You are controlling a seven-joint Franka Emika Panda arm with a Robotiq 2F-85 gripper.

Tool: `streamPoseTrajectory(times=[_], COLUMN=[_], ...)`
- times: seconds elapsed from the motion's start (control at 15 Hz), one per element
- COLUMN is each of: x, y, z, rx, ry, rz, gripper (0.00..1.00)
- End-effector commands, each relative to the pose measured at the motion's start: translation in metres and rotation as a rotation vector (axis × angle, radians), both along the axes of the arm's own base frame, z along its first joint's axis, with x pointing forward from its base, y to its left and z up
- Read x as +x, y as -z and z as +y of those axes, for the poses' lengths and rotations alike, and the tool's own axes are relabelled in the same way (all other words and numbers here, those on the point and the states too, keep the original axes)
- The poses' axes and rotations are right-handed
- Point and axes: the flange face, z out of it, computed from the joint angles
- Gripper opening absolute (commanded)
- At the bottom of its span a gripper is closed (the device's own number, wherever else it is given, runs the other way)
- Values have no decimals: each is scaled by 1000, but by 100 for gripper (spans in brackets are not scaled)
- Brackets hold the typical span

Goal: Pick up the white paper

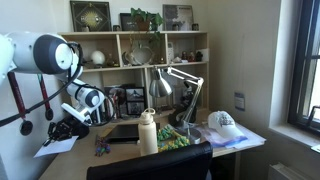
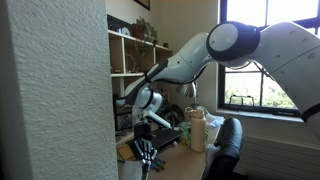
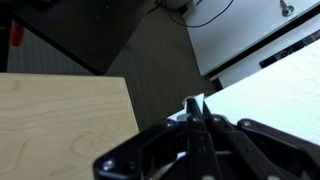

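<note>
The white paper [image 1: 54, 148] is a thin white sheet hanging past the desk's end, pinched at one edge by my gripper [image 1: 66, 130]. In the wrist view the two dark fingers [image 3: 193, 110] are pressed together on the sheet's edge, and the paper [image 3: 280, 95] spreads out to the right of them. In an exterior view the gripper [image 2: 148, 156] points down beside the desk's end; the sheet shows plainly there. The sheet is held off the desk, over the floor.
The wooden desk [image 3: 60, 125] lies beside the gripper. A cream bottle [image 1: 148, 132], a white cap [image 1: 222, 122] on pale bluish papers [image 1: 240, 139], a desk lamp [image 1: 180, 78] and a dark chair back [image 1: 150, 166] are further along. A shelf unit [image 1: 135, 50] stands behind.
</note>
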Motion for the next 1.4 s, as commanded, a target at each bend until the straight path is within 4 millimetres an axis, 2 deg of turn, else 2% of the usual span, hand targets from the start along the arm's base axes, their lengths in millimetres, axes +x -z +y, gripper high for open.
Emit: streamPoseTrajectory(times=[0.0, 0.07, 0.33, 0.6, 0.67, 0.73, 0.93, 1.33], x=[-2, -2, -9, -21, -25, -28, -37, -46], y=[-14, -16, -25, -42, -46, -50, -58, -68], z=[4, 5, 19, 41, 46, 48, 50, 42], rx=[-37, -49, -132, -213, -234, -252, -295, -343], ry=[6, 5, 6, 35, 48, 61, 111, 189], rz=[-60, -73, -165, -287, -318, -339, -380, -422], gripper=[25, 5, 5, 2, 2, 25, 25, 25])
